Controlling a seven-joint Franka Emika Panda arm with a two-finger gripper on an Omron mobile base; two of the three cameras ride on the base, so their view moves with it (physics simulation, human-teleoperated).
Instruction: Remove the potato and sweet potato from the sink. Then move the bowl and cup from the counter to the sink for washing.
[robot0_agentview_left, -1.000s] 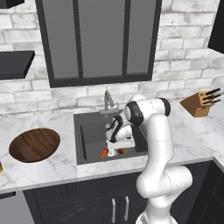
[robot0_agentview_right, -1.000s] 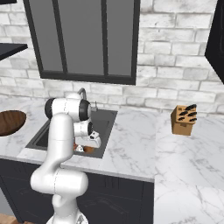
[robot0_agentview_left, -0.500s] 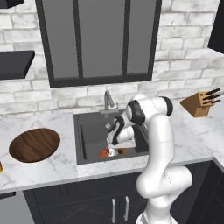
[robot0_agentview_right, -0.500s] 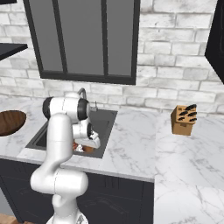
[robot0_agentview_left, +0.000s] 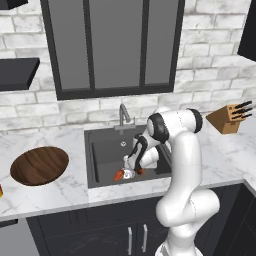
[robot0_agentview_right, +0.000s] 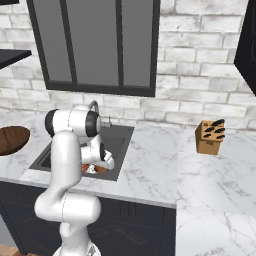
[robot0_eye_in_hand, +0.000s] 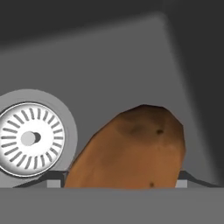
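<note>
My gripper (robot0_agentview_left: 136, 165) reaches down into the dark grey sink (robot0_agentview_left: 105, 145), open. In the hand view the dull brown potato (robot0_eye_in_hand: 131, 148) lies between the two finger tips of the gripper (robot0_eye_in_hand: 120, 180), with the jaws standing wide on either side of it and the silver drain (robot0_eye_in_hand: 28, 139) beside it. The reddish-orange sweet potato (robot0_agentview_left: 118, 175) lies on the sink floor just left of the hand. On the white marble counter (robot0_agentview_left: 60, 190) to the left sits the brown wooden bowl (robot0_agentview_left: 39, 165). A sliver of the cup (robot0_agentview_left: 0, 191) shows at the frame's left edge.
A slim grey faucet (robot0_agentview_left: 123, 116) rises behind the basin. A wooden knife block (robot0_agentview_left: 227, 118) stands on the counter at the right, by the brick wall. Dark cabinets run below the worktop.
The hand has sunk a little lower into the sink, closer over the potato. The jaws stay wide and nothing else has moved.
</note>
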